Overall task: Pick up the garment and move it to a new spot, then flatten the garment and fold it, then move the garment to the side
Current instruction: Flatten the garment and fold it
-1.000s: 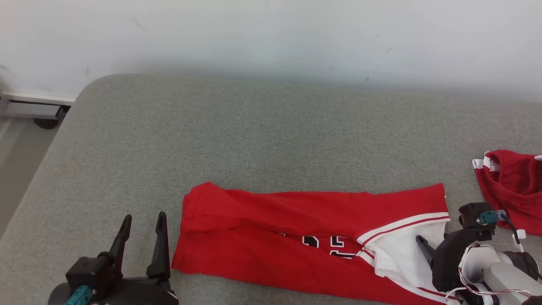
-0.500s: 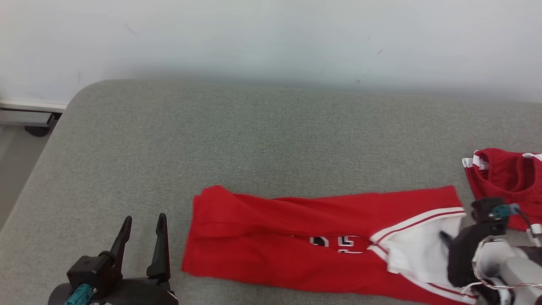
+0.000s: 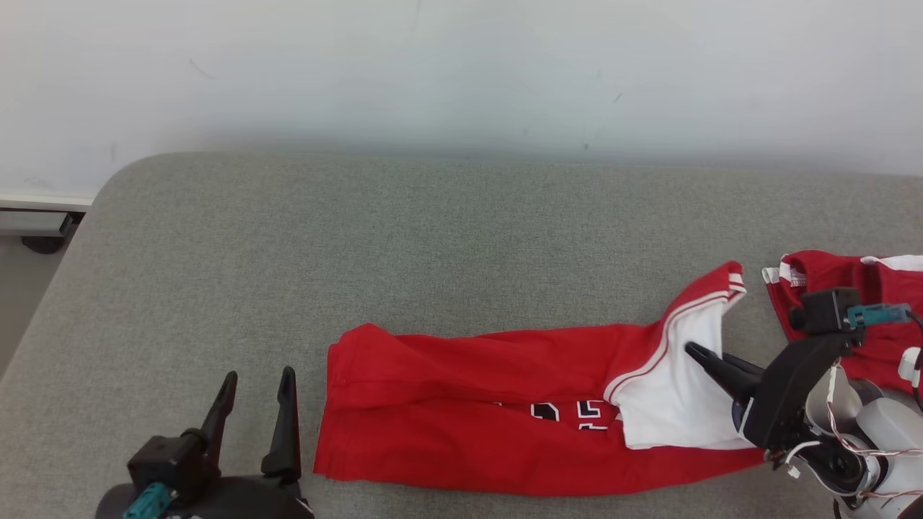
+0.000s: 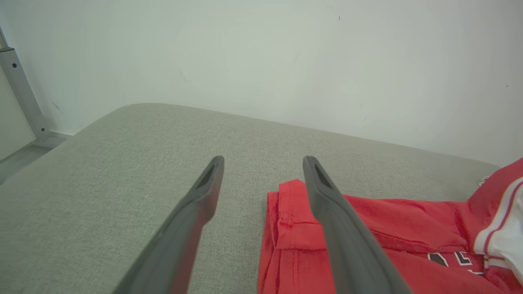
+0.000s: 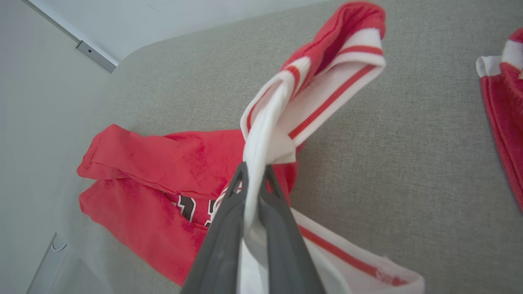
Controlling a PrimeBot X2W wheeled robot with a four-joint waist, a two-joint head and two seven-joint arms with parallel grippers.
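Observation:
The garment (image 3: 469,404), a red jersey with white trim and dark numbers, lies folded in a long strip across the near part of the grey surface. Its right end (image 3: 692,339) is lifted off the surface, white side showing. My right gripper (image 3: 692,352) is shut on that white end, and the cloth (image 5: 265,134) is pinched between the fingers in the right wrist view. My left gripper (image 3: 257,389) stands open just left of the garment's left edge (image 4: 286,212), holding nothing.
A second red and white garment (image 3: 858,303) lies at the far right, also seen as red cloth (image 5: 504,102) in the right wrist view. The grey padded surface (image 3: 360,245) runs back to a pale wall. Its rounded left corner drops to the floor (image 3: 21,303).
My right gripper has shut on the garment's white right end and raised it up and back. The camera has shifted a little. My left gripper has stayed open.

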